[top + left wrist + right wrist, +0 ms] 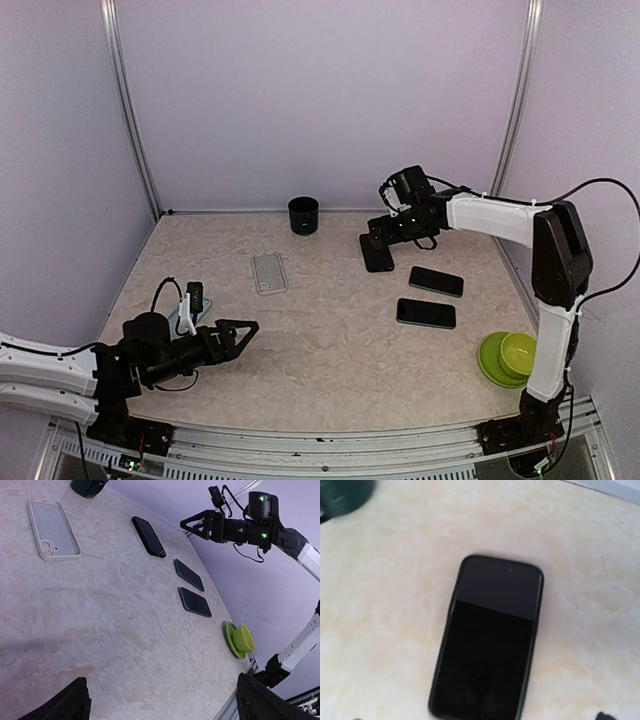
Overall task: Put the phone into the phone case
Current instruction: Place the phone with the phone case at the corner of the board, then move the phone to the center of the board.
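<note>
The clear phone case (pixel 269 272) lies flat at the table's centre-left, also seen in the left wrist view (pixel 54 529). Three black phones lie to the right: one (pixel 376 252) far back, two more (pixel 436 281) (pixel 426 313) nearer. My right gripper (pixel 385 225) hovers open just above the far phone (pixel 490 637), which lies screen-up on the table and untouched, with the fingertips (pixel 605 715) only just showing at the frame's bottom. My left gripper (pixel 245 330) is open and empty, low over the near-left table, its fingers (pixel 65 705) wide apart.
A dark green cup (pixel 303 215) stands at the back wall. A lime cup on a saucer (pixel 508 355) sits near the right arm's base, also in the left wrist view (pixel 240 639). Walls enclose the table on three sides.
</note>
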Available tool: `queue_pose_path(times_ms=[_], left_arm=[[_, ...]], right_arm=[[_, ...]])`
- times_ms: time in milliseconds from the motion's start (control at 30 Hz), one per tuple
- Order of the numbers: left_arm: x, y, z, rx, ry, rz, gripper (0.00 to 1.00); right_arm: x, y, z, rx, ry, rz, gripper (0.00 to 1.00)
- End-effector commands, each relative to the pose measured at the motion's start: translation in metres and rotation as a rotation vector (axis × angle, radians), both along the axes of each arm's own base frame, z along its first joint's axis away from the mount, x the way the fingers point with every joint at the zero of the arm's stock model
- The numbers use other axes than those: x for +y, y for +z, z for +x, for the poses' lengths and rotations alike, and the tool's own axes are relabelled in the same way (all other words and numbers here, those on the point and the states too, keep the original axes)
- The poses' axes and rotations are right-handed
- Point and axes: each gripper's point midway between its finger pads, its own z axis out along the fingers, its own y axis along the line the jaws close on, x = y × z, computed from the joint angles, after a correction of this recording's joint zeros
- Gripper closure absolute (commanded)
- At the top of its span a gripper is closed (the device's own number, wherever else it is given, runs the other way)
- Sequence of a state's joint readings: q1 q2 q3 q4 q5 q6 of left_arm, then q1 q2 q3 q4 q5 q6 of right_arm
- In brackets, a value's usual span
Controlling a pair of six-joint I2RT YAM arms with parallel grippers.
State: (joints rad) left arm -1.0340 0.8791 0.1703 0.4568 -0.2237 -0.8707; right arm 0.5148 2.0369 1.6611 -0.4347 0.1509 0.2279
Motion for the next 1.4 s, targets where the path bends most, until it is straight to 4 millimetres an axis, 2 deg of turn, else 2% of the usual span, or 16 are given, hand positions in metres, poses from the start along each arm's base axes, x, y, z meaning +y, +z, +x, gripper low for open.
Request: queue_pose_path(times_ms=[0,200,300,433,533,667,933,1167,1367], left_arm=[[0.000,0.002,0.002,-0.022,0.012,-0.001,0.01],[0.005,0.003,0.010,-0.039,0.058,0.033,0.01],[0.008,0.005,0.015,-0.040,0.094,0.051,0.01],[0.008,0.009,0.016,-0.047,0.098,0.052,0.01],[0.008,0.007,0.017,-0.043,0.098,0.059,0.01],[0.012,0.002,0.018,-0.020,0.126,0.073,0.01],[0.020,0.002,0.027,0.010,0.199,0.118,0.01],[0.016,0.000,0.028,0.028,0.191,0.107,0.01],[0.013,-0.004,0.027,0.042,0.181,0.106,0.01]], right_arm=[[-0.003,0.000,-0.043,0.015,0.153,-0.018,0.00],[-0.014,0.003,-0.103,0.029,0.295,-0.015,0.00],[-0.017,0.015,-0.121,-0.020,0.342,0.015,0.00],[-0.031,0.011,-0.140,-0.077,0.413,-0.060,0.01],[-0.033,0.013,-0.150,-0.096,0.451,-0.071,0.01],[-0.033,0.007,-0.160,-0.053,0.484,-0.072,0.01],[-0.034,-0.047,-0.175,0.119,0.564,-0.141,0.06],[-0.056,-0.077,-0.166,0.157,0.505,-0.284,0.05],[-0.054,-0.096,-0.167,0.205,0.524,-0.291,0.05]])
